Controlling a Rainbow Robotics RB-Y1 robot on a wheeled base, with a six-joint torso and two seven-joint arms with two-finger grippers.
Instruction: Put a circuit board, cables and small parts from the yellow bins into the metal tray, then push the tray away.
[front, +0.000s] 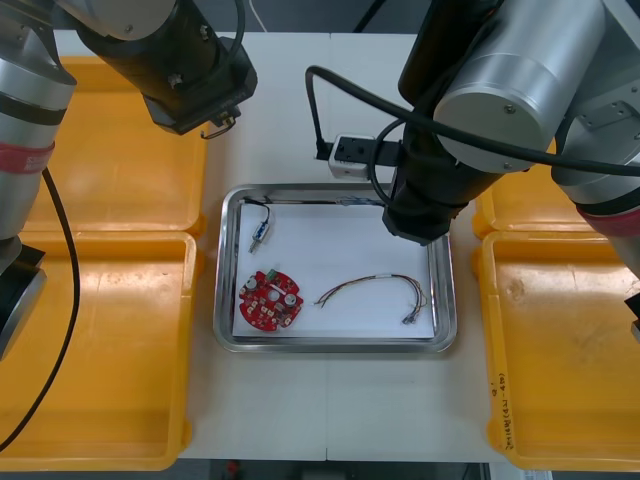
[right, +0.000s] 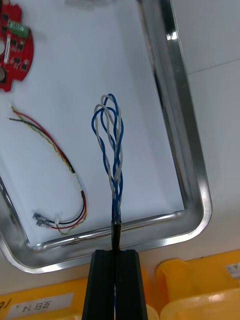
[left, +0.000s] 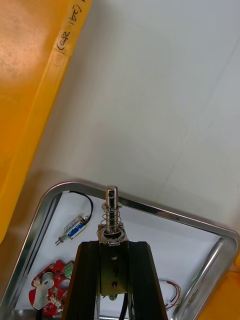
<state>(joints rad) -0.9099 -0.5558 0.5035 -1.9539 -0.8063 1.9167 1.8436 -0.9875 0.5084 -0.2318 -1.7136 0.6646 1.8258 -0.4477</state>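
Observation:
The metal tray (front: 446, 300) stands mid-table, white inside. In it lie a round red circuit board (front: 270, 298), a red and yellow cable (front: 375, 290) and a small metal part (front: 260, 234) with a black lead. My right gripper (right: 116, 256) hangs over the tray's far right corner, shut on a twisted blue and white cable (right: 111, 145) that loops out above the white liner. My left gripper (left: 111, 246) is above the bare table just beyond the tray's far left corner (left: 55, 192), shut on a small metal part (left: 111, 212) with a spring.
Two yellow bins (front: 110, 160) (front: 100, 350) flank the tray on the left and two (front: 560, 350) (front: 520, 210) on the right. A white camera with a black lead is mounted on my right wrist.

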